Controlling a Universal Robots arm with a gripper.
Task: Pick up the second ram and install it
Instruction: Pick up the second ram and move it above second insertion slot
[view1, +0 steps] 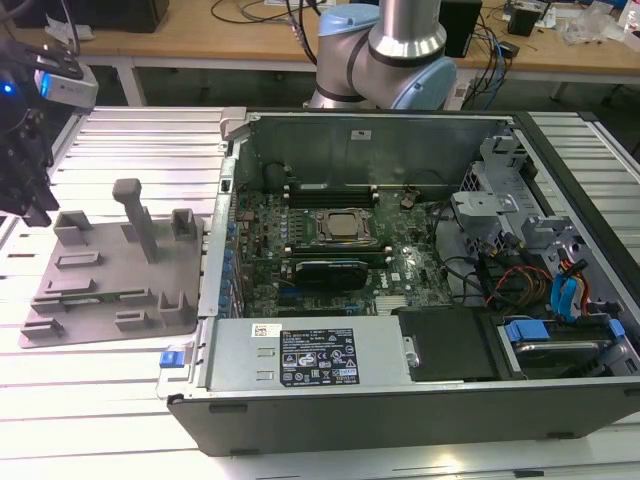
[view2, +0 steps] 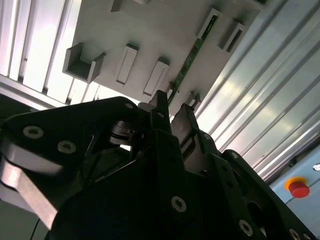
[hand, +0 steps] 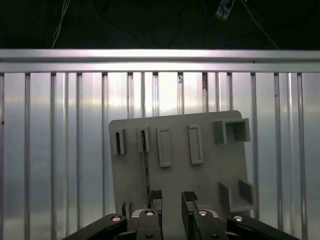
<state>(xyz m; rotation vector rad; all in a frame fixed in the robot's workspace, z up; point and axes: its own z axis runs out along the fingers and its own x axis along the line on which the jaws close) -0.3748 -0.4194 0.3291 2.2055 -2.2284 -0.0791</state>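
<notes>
The second ram (hand: 146, 170) is a thin green stick lying edge-up in slotted holders on the grey plastic plate (hand: 210, 175); it is also seen in the second wrist view (view2: 192, 57). In the exterior view the plate (view1: 105, 320) lies at the left, with the ram (view1: 98, 296) as a faint dark line on it. My gripper (view1: 32, 200) hangs above the plate's left edge. In both wrist views the gripper (hand: 171, 199) (view2: 172, 106) is open with nothing between its fingers. The ram runs just beside one fingertip (hand: 155, 196), outside the gap.
An open computer case (view1: 330, 410) fills the middle and the exterior view's right, with the motherboard (view1: 400, 275), a silver processor (view1: 345, 227) and memory slots (view1: 330, 190) inside. The plate carries a tall post (view1: 135, 215) and raised blocks. A red button (view2: 298, 188) sits beyond the ribbed table.
</notes>
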